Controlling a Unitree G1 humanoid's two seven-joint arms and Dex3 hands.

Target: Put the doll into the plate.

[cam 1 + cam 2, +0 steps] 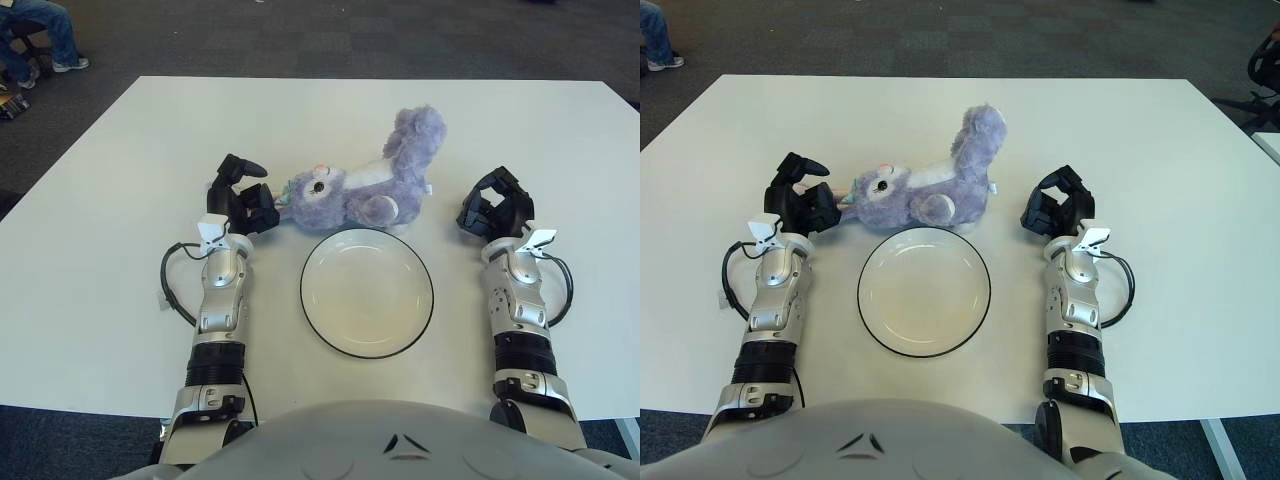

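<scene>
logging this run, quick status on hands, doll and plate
Left hand at doll's head, fingers curled, no grasp. Right hand right of the doll, holding nothing. Doll lying on table behind plate. Nothing in the way.

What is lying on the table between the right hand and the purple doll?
Nothing: between the right hand and the doll, only bare white table shows, in both eye views.

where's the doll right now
The doll lies on the table just behind the plate, its head by the left hand, with the right hand further off.
</scene>
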